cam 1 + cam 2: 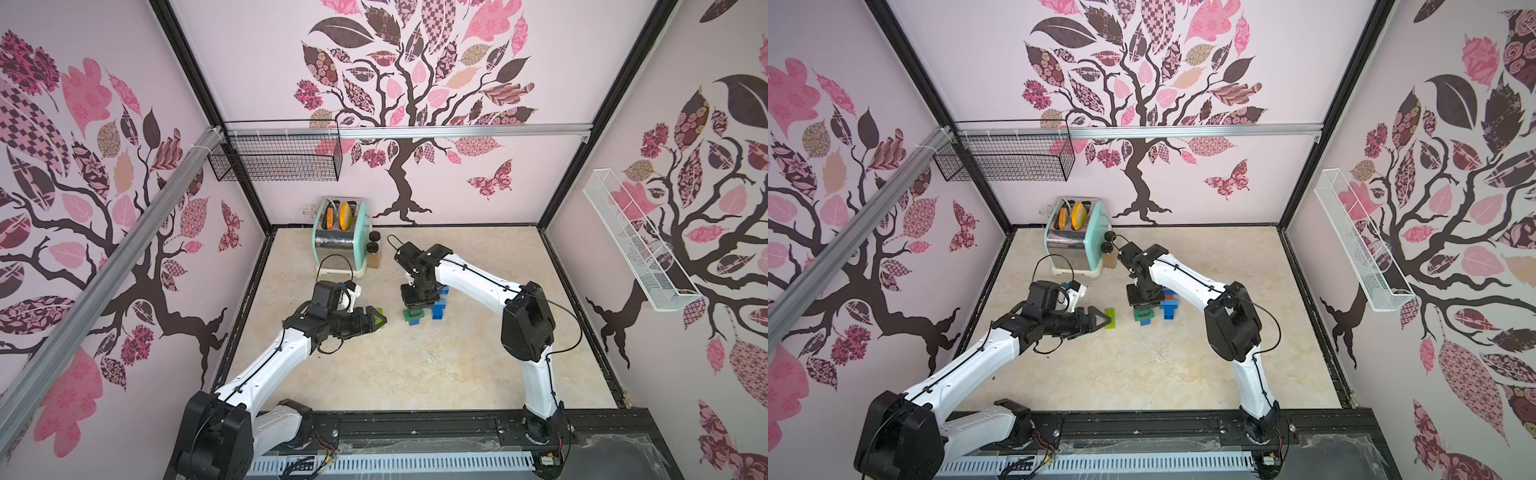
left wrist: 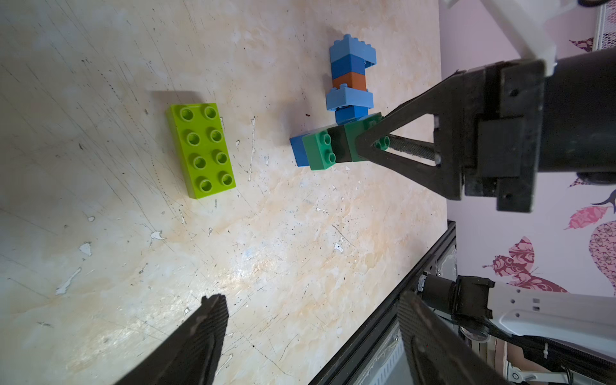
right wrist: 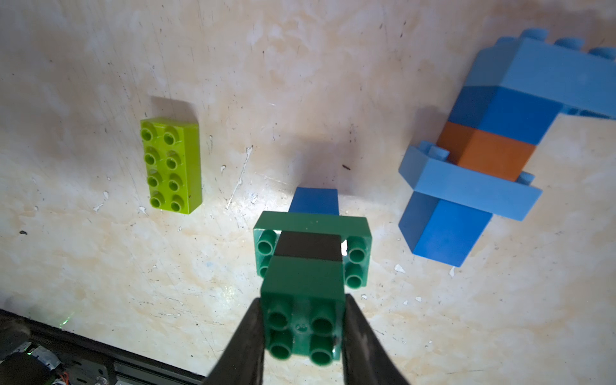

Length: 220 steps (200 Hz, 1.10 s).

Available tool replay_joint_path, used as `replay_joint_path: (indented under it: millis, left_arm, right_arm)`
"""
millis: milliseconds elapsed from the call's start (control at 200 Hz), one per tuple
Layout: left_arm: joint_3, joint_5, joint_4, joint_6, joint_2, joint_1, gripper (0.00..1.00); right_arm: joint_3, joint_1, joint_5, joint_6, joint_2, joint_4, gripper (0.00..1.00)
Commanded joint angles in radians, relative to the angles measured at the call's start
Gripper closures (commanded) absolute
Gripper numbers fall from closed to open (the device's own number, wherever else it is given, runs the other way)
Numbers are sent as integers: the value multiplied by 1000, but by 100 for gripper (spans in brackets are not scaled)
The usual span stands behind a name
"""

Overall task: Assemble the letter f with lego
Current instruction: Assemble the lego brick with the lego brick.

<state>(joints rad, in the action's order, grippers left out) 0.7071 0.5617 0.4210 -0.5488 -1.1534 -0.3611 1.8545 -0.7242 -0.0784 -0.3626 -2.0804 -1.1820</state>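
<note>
Nearest the right wrist camera, a dark green square studded plastic brick (image 3: pixel 301 283) is seen pinched by the right gripper (image 3: pixel 303 320), the jaws being pressed against its two sides. Directly beneath the gripper this brick is found stacked on a black square brick (image 3: pixel 310 245), a dark green oblong brick (image 3: pixel 313 221) and a blue square brick (image 3: pixel 315 200), the last resting on the beige marbled tabletop (image 3: pixel 100 283). Just beside the gripper a second assembly (image 3: pixel 500 110) is noted, apparently lying on its side. It is built of blue squares (image 3: pixel 446 230), an orange-brown square brick (image 3: pixel 490 156) and two light blue oblong bricks (image 3: pixel 466 186) set crosswise, a shape judged close to an F. A lime green oblong brick (image 2: pixel 202 150) is found loose and flat ahead of the left gripper (image 2: pixel 311 300), whose fingers are spread wide with nothing held. Progress is judged well advanced but incomplete: only one crossbar is carried by the held stack, and whether it is meant to join the blue assembly cannot be told. No brand, label or writing can be read, and any marks on the studs are too small.
</note>
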Motion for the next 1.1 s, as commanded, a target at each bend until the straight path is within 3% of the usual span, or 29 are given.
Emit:
replay_joint_path:
  millis: [0, 1095]
  left_arm:
    - [27, -5, -1, 20, 0, -1, 16]
    - [31, -10, 2, 23, -19, -1, 16]
  right_arm:
    - [-4, 9, 34, -32, -56, -7, 65]
    - [6, 19, 35, -41, -9, 0, 56]
